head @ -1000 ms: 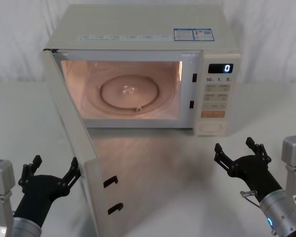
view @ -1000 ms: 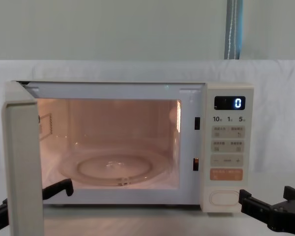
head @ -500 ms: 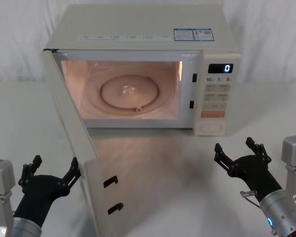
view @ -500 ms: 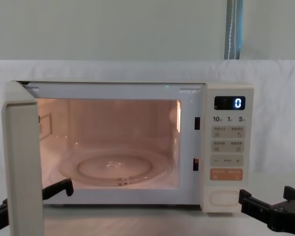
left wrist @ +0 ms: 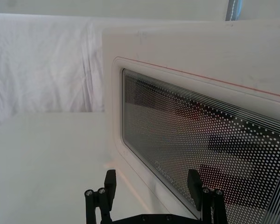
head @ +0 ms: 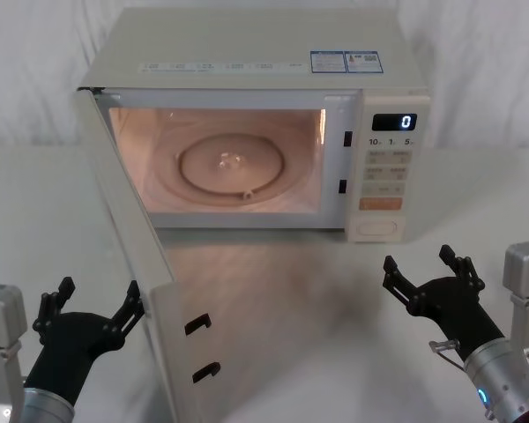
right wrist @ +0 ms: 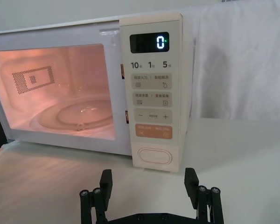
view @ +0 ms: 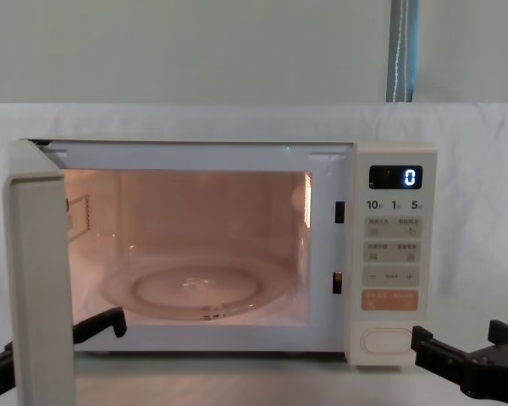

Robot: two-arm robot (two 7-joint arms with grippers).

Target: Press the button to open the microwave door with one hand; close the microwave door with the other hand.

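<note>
The boxy cream Midea microwave (head: 256,123) stands on a white cloth-covered table (head: 35,211), facing the robot. Its broad cream door with the dark dotted glass window (head: 150,300) is swung fully out on the hinge at the robot's left, its free edge toward the robot, with two black latch hooks (head: 203,348) showing on the inner face. The cavity is lit orange-pink, and a round glass turntable (head: 234,167) lies on its floor.

The narrow control panel sits on the microwave's right side. The black digital display (head: 393,122) reads "0". Below it come small beige keys, then an orange rectangular key (head: 380,204), then the wide cream pill-shaped button with the raised oval rim (head: 376,228) at the bottom of the panel.

The left gripper (head: 90,306), black and two-fingered, hovers low over the table just beside the outer face of the open door, near its free edge. Its fingers are spread apart and grasp nothing. In the left wrist view the window fills the area ahead of the fingertips (left wrist: 110,179); contact cannot be confirmed.

The right gripper (head: 423,270), also black, hovers above the table in front of the control panel, apart from it and roughly in line with the pill-shaped button (right wrist: 155,156). Its fingers are released and empty.
</note>
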